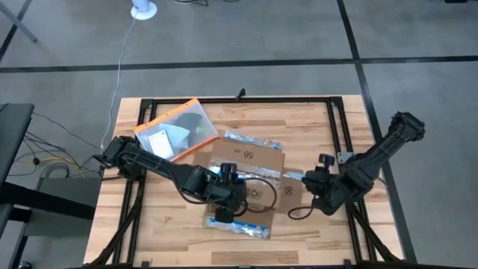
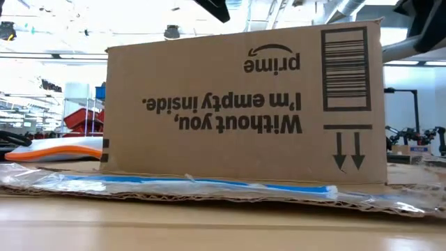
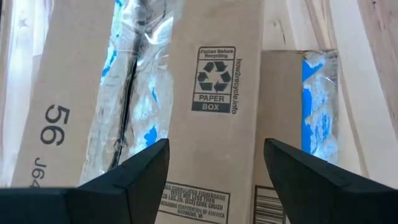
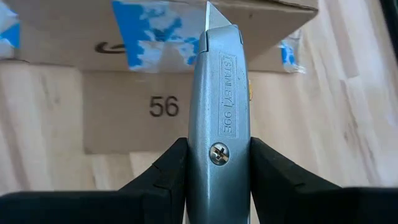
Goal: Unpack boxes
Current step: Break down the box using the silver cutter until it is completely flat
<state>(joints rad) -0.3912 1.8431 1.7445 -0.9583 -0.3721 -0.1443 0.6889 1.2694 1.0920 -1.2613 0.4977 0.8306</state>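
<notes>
Right gripper (image 4: pixel 217 168) is clamped on a grey Stanley knife (image 4: pixel 219 93), blade tip pointing at the taped edge of the box (image 4: pixel 155 37), just off its right end. Left gripper (image 3: pixel 214 174) hangs over the box top with its fingers apart, nothing between them. Box sits mid-table (image 1: pixel 314 127), flaps spread, with a clear orange-edged pouch (image 1: pixel 175 128) beside it at the far left.
</notes>
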